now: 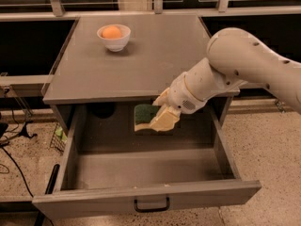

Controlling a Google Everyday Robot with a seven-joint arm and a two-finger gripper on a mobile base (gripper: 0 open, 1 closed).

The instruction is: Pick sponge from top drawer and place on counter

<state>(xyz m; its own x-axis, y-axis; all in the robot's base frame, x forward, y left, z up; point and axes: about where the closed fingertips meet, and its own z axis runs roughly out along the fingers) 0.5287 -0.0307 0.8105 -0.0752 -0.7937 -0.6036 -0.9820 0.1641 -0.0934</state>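
The top drawer (146, 199) is pulled wide open below the counter (141, 60); its front panel has a small black loop handle (151, 205). My gripper (157, 116) is shut on the sponge (145, 117), green top over yellow foam. It holds the sponge in the air above the drawer's back part, just below the counter's front edge. The white arm reaches in from the right.
A white bowl (114, 40) with an orange fruit (112, 32) stands at the back left of the counter. Speckled floor lies on both sides. Black cables (14, 140) and a wire rack are on the floor at the left.
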